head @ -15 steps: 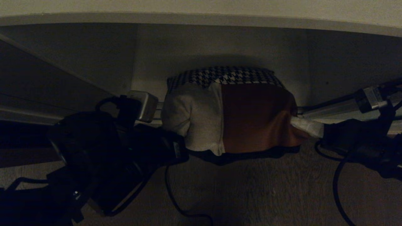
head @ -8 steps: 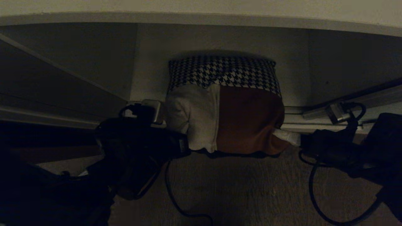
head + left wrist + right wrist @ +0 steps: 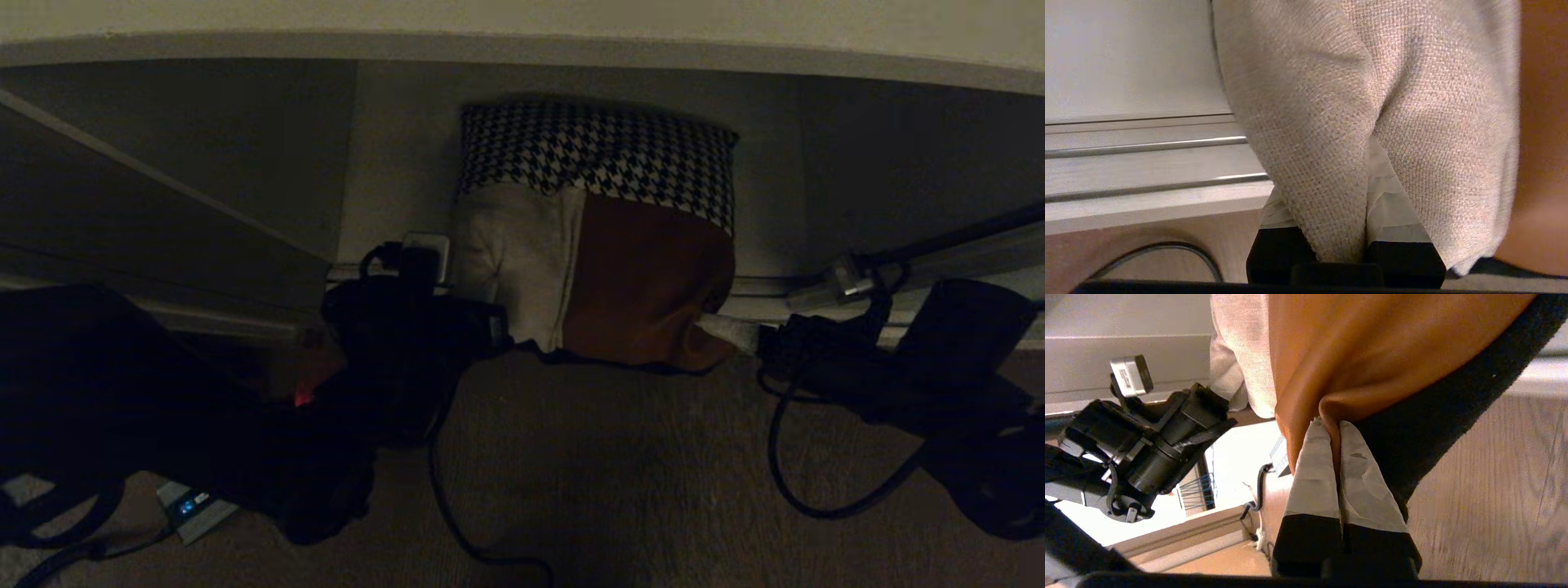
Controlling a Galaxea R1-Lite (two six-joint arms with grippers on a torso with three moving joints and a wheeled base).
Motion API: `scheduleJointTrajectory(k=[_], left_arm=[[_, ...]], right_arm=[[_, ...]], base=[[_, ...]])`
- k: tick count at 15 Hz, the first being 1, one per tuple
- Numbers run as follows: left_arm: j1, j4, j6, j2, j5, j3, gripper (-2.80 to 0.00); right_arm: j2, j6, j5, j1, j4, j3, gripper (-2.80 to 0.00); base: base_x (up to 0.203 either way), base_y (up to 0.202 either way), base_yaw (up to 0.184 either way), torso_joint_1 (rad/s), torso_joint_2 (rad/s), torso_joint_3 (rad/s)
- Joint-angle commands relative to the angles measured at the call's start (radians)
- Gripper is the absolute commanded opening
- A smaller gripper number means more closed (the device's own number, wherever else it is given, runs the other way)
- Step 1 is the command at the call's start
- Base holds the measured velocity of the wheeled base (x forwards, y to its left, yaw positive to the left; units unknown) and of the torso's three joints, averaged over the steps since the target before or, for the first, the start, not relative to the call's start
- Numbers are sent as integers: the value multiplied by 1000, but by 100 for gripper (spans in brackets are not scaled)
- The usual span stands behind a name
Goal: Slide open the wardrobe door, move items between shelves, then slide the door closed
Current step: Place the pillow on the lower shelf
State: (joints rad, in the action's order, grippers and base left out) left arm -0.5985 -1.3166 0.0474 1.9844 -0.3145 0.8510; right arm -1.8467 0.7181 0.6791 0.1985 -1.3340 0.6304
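Cushion (image 3: 596,237), mid-transfer onto bottom shelf (image 3: 400,163): left gripper (image 3: 1337,228) pinches beige corner, right gripper (image 3: 1337,457) pinches rust-brown corner; next, likely release both.

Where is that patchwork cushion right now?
In the head view the cushion sits at centre, half inside the wardrobe's bottom compartment, its near edge over the door track. The left hand pinches its beige corner and the right hand its brown corner.

My head cam looks down from above at the cushion (image 3: 596,245) and floor (image 3: 612,474). Both wrist cams sit very close behind their pincers, facing the cushion's near corners; all three views share the cushion.
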Motion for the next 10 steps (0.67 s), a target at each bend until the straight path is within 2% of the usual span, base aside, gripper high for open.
scheduleJointTrajectory(k=[1,4,6,10], left_arm=[[28,-13,3,46,-3,30,-280],[70,-60,18,84,-4,50,-280],[95,-81,25,121,-10,121,-280],[118,-98,32,204,-79,271,-280]], right_arm=[[-56,3,3,-1,-7,48,-280],[-114,-3,3,-4,-10,117,-280],[-138,-12,3,-4,-7,169,-280],[-162,-16,7,-6,-7,205,-280]], base=[[0,0,0,0,0,0],[0,0,0,0,0,0],[0,0,0,0,0,0],[0,0,0,0,0,0]])
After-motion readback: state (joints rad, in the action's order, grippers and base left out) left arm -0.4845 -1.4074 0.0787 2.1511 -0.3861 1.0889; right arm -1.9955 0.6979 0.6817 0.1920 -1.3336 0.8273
